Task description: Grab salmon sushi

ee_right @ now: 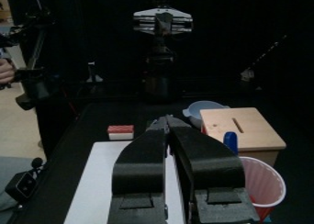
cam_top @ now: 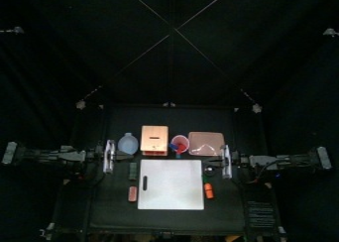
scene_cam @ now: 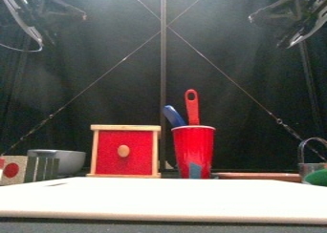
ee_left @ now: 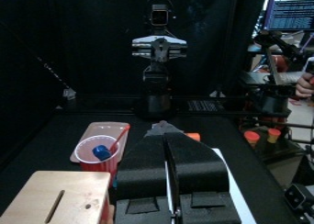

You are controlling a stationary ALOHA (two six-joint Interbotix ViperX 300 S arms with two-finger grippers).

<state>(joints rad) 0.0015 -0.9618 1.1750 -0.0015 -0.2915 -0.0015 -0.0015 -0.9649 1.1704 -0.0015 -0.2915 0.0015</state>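
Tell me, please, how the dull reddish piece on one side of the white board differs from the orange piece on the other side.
Colour: the salmon sushi is dull reddish-pink, while the orange piece is brighter orange.
Place: in the top view the salmon sushi lies by the left edge of the white board, and the orange piece lies by its right edge.
Edge: the right wrist view shows a paler edge on the salmon sushi. None can be made out on the orange piece.
Both are small oblongs beside the board, and neither is held.

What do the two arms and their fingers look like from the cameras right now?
Both arms are black. The left gripper and right gripper each carry two long, tapering black fingers. Seen head-on, the wrists show pale grey housings. From above, whitish parts mark both grippers.
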